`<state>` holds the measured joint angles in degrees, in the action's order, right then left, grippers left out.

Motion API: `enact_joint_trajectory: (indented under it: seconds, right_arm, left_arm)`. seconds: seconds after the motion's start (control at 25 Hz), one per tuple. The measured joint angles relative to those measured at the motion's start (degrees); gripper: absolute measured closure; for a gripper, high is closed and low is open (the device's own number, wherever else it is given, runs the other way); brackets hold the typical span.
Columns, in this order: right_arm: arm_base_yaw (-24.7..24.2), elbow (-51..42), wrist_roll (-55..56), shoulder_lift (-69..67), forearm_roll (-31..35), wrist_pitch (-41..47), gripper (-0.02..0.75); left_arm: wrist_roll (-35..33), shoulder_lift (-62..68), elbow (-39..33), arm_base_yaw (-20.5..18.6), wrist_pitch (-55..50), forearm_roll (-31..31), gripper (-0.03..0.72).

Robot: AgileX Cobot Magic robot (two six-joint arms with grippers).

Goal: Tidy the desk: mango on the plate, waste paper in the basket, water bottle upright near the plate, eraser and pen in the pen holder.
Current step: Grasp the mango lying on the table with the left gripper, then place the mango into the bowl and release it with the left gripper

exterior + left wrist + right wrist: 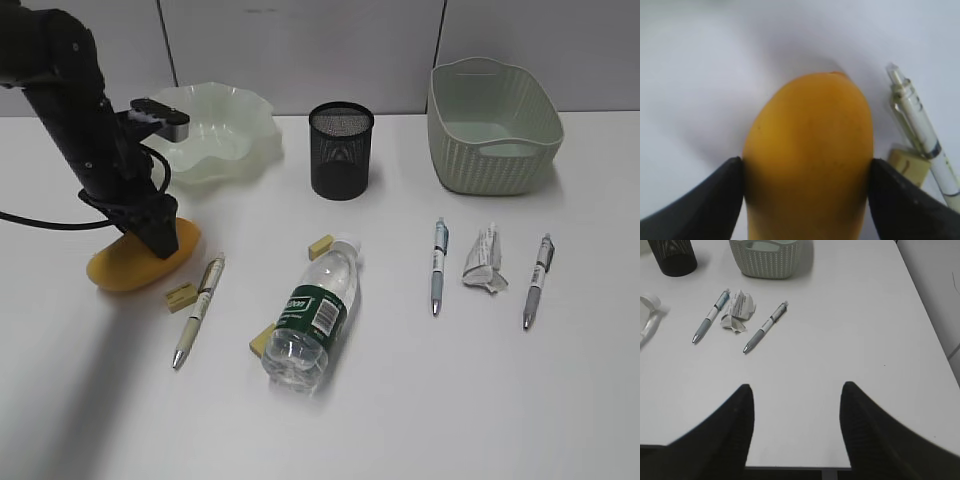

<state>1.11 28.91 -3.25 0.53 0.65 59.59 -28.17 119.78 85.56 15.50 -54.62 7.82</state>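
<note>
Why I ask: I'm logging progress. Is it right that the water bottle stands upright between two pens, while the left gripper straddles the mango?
Not quite: the water bottle lies on its side on the desk, as the exterior view shows. The rest holds; the left gripper does straddle the mango.

Your exterior camera looks down at a slant across the plain white desk [420, 420] toward the grey wall at twelve o'clock, taking in the whole layout. Your left wrist camera sits very close, the smooth yellow-orange mango [810, 160] filling its frame; the exterior view has that fruit at nine o'clock. Your right wrist camera hangs back past the desk's near edge, facing twelve o'clock; with the exterior view it shares the black mesh pen holder [672, 257] and pale-green woven basket [770, 262].
</note>
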Motion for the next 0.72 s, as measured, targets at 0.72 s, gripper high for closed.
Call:
enact_joint_trajectory:
  seconds: [0.72]
  right_arm:
    - [0.0, 0.0, 0.0, 0.0, 0.0, 0.0, 0.296]
  left_arm:
    - [0.0, -8.87, -0.54, 0.0, -7.23, 1.28, 0.127]
